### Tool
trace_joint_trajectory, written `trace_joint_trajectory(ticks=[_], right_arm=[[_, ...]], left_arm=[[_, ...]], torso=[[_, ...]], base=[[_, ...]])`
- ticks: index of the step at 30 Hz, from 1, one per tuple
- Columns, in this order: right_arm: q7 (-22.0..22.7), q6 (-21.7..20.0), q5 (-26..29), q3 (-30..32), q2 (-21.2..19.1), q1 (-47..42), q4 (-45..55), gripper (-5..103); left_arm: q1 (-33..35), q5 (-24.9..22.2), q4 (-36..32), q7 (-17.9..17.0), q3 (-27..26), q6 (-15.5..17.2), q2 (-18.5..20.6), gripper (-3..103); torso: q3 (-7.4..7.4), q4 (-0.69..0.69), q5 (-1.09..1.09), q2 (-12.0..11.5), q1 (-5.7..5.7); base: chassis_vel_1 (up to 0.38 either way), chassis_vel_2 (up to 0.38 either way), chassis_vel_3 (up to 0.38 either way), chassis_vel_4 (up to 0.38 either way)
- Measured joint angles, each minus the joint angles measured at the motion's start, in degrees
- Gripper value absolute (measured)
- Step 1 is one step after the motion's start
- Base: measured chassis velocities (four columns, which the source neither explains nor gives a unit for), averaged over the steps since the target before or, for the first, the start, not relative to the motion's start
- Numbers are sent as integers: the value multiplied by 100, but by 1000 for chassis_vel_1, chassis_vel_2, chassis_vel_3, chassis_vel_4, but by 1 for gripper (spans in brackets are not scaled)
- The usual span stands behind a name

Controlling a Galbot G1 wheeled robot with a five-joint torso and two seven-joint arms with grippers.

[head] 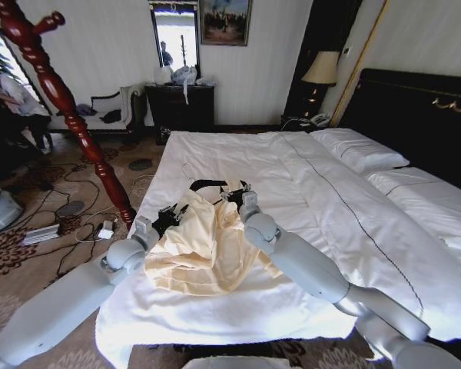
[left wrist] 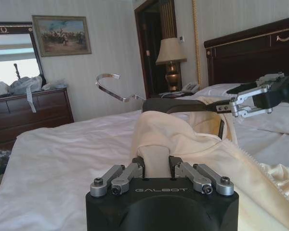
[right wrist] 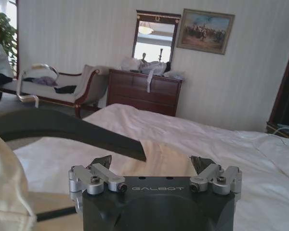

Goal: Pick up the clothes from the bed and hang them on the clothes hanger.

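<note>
The cream long-sleeved clothes (head: 203,250) lie rumpled on the near part of the bed (head: 330,223). The black clothes hanger (head: 209,184) rests at the garment's collar, its metal hook (left wrist: 111,85) pointing away. My left gripper (head: 171,214) sits at the garment's left shoulder, and the left wrist view shows it (left wrist: 157,166) shut on a fold of cream cloth (left wrist: 183,139). My right gripper (head: 237,194) is at the hanger's right end. In the right wrist view it (right wrist: 153,163) stands open, with the tip of the black hanger arm (right wrist: 62,127) reaching between its fingers.
A tall reddish-brown wooden stand (head: 61,100) rises off the bed's left side, with cables (head: 77,207) on the carpet at its foot. White pillows (head: 361,150) and a black headboard (head: 415,100) lie far right. A dark dresser (head: 183,104) and a lamp (head: 320,73) stand against the back wall.
</note>
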Motion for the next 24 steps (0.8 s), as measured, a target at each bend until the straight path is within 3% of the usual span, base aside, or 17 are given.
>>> trace_joint_trajectory(ticks=[3, 7, 9, 12, 13, 14, 16, 23, 24], right_arm=[[57, -43, 1, -2, -17, -26, -65, 93], [238, -106, -65, -6, -8, -76, -178, 73], [268, -106, -79, -6, -2, -81, -183, 73], [328, -88, -98, -13, 2, -90, -183, 57], [329, -83, -101, -18, -2, -90, -184, 57], [329, -79, -104, -26, -9, -91, -187, 46], [328, -77, -101, -30, -11, -91, -189, 46], [327, -50, -110, -49, 2, -90, -192, 14], [326, -46, -121, -51, 4, -90, -190, 14]], left_arm=[[-5, -4, 0, 1, -1, -4, 1, 23], [-25, -11, 2, 29, 10, -12, 8, 23], [-26, -11, 3, 30, 13, -13, 6, 23], [-17, -11, 1, 33, 17, -26, 3, 23], [-14, -10, 1, 34, 17, -26, 4, 23], [-13, -8, 0, 38, 17, -28, 3, 23], [-13, -8, 0, 38, 17, -28, -1, 23], [-2, 18, 0, 42, 59, -29, 6, 23], [3, 28, -2, 43, 69, -29, 6, 23]], torso=[[0, -2, 0, 0, 0], [0, -1, 1, 0, 0], [0, -1, 1, 0, 0], [0, -1, 1, 0, 0], [0, -1, 0, 0, 0], [0, -1, 1, 0, 0], [0, -1, 1, 0, 0], [0, -1, 1, 0, 0], [0, -1, 0, 0, 0]], base=[[0, 0, 0, 0], [0, 0, 0, 0], [0, 0, 0, 0], [0, 0, 0, 0], [0, 0, 0, 0], [0, 0, 0, 0], [0, 0, 0, 0], [0, 0, 0, 0], [0, 0, 0, 0]])
